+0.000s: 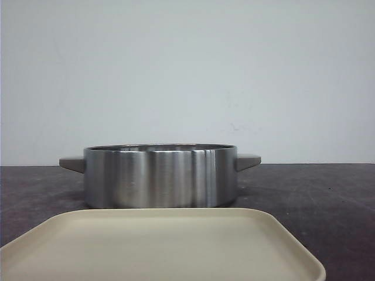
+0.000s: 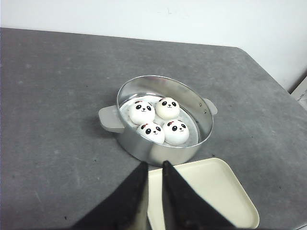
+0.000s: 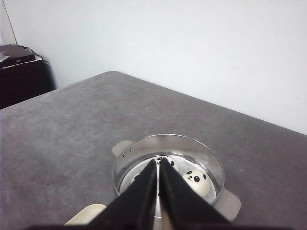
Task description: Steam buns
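Several glossy white buns [image 2: 167, 108] with black panda faces sit close together inside a round steel steamer pot [image 2: 158, 151]. In the front view only the pot's wall [image 1: 161, 175] and its two grey handles show; the buns are hidden behind it. My left gripper [image 2: 154, 165] is open and empty, hovering over the near corner of a cream tray [image 2: 211, 191], short of the pot. The right gripper [image 3: 159, 160] is shut and empty above the pot [image 3: 168, 137], covering most of the buns; one bun [image 3: 196, 181] shows beside it. Neither gripper appears in the front view.
The cream tray [image 1: 158, 246] lies empty in front of the pot, with rounded corners and a low rim. The dark grey table [image 2: 57, 96] ends at a white wall behind. A dark cabinet [image 3: 21, 72] stands beyond one table corner.
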`<state>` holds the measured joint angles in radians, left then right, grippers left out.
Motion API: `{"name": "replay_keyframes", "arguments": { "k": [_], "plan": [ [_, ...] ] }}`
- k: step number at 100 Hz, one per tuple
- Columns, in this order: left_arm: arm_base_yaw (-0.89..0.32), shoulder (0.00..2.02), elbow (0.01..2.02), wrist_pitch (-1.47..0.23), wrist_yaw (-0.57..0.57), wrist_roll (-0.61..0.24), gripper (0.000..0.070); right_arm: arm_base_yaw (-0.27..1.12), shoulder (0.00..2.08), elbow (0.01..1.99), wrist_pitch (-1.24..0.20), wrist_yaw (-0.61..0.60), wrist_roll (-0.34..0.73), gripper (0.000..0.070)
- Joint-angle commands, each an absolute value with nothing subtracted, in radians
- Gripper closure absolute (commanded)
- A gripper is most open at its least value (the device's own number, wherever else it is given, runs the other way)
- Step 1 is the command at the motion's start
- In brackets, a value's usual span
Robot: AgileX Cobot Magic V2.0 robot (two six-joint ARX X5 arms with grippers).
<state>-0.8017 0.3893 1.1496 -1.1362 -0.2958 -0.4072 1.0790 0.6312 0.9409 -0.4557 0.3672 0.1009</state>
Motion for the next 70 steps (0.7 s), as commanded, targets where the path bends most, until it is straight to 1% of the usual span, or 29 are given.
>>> {"name": "replay_keyframes", "arguments": {
  "k": [1, 31, 38, 47, 52, 66, 70],
  "plan": [
    [-0.809, 0.389, 1.168, -1.13, -0.295, -0.408, 0.07, 1.09, 0.638, 0.95, -0.446, 0.366, 0.097, 0.0693],
    [-0.809, 0.389, 1.168, -1.13, -0.295, -0.408, 0.07, 1.089, 0.638, 0.95, -0.447, 0.366, 0.097, 0.0693],
    [-0.809, 0.389, 1.168, -1.13, -0.295, -0.408, 0.07, 1.071, 0.628, 0.95, -0.447, 0.366, 0.096, 0.0693],
    [-0.809, 0.389, 1.168, -1.13, -0.295, -0.408, 0.07, 1.02, 0.595, 0.948, -0.508, 0.353, 0.049, 0.0693],
    [-0.809, 0.389, 1.168, -1.13, -0.295, -0.408, 0.07, 0.982, 0.567, 0.948, -0.564, 0.286, 0.045, 0.0693],
    [-0.809, 0.389, 1.168, -1.13, -0.295, -0.408, 0.07, 0.87, 0.477, 0.939, -0.715, 0.016, 0.043, 0.0693],
    [-0.809, 0.39, 1.168, -1.13, -0.295, -0.408, 0.07, 0.843, 0.453, 0.928, -0.738, -0.031, 0.039, 0.0693]
  ]
}}
